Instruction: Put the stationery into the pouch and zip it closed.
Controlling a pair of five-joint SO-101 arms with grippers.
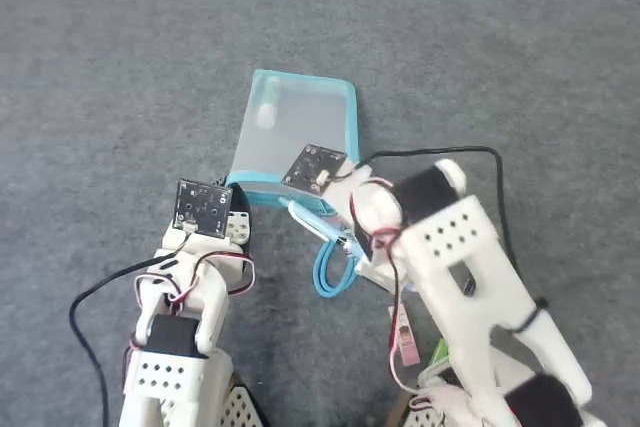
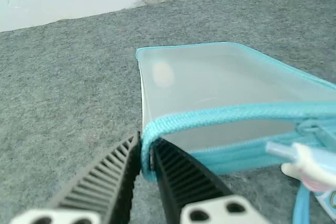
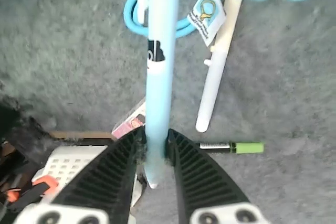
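The right pincer is clenched on the near end of a pale blue pen. The pen is held by its tail, and its long axis runs straight out ahead of the jaws. Just beside it, to one side, a white pen lies on the mat on nearly the same line. A green-capped marker lies crosswise close to the fingertips. Past the white pen a printed tag and a blue cord are seen, and beyond them the teal edge of the pouch.

The left pincer is closed on the corner of the pouch's zip edge, with the teal trim pinched between its ribbed fingers. From this grip the pouch stretches away flat, and its mouth is on the side nearest both arms. A small pale item is seen through its wall at the far end.

The coming move is judged to turn on one relation. The pouch mouth lies ahead of the blue pen's far end, and the pen is already aimed roughly along the pouch's length. Whether the tip has entered the mouth cannot be told. A push along the pen's own axis is judged to be what is called for, made by the right arm, while the corner is held by the left.
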